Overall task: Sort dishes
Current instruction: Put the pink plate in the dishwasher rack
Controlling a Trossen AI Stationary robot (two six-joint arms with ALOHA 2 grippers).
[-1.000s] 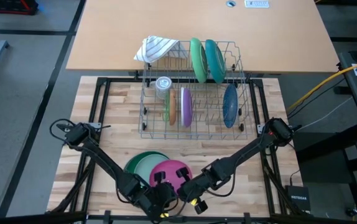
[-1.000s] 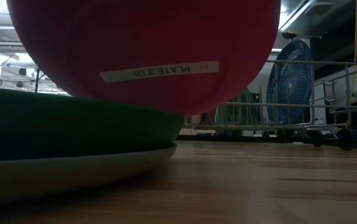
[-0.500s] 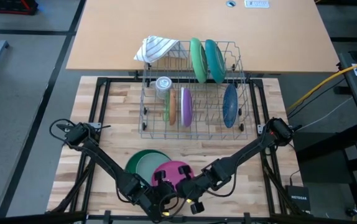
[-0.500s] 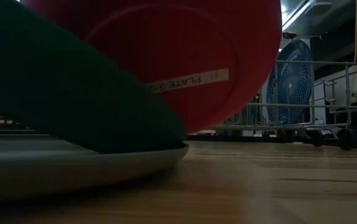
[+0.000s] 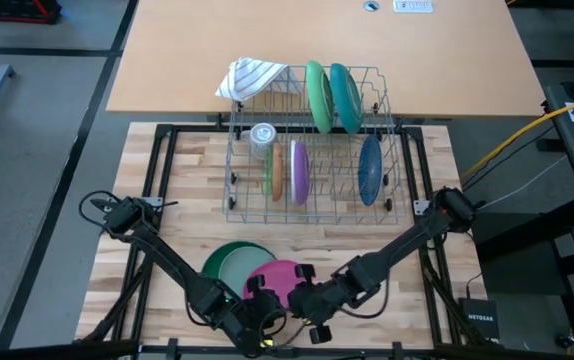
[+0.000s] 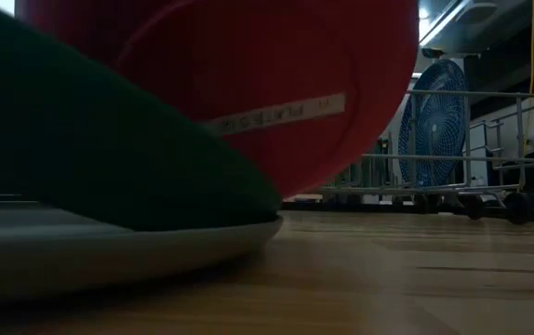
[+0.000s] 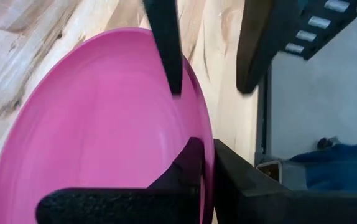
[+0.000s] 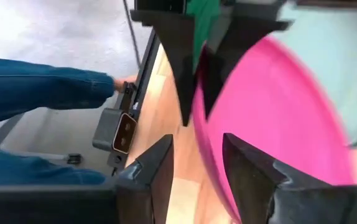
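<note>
Pink plate (image 5: 279, 278) sits lower centre of the high view, tilted on the green dish stack (image 5: 229, 262). Left gripper (image 5: 259, 318) pinches its rim; right gripper (image 5: 305, 308) stands spread, straddling the rim beside it. Looks like light, stiff, slick plastic: grip the rim only.

Pink plate (image 5: 280, 276) tilted up over stacked green bowl (image 5: 229, 262); 5 racked

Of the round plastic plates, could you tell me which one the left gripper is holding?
The pink round plastic plate, tilted up at the table's near edge. The left gripper is shut on its rim; the others sit untouched.
</note>
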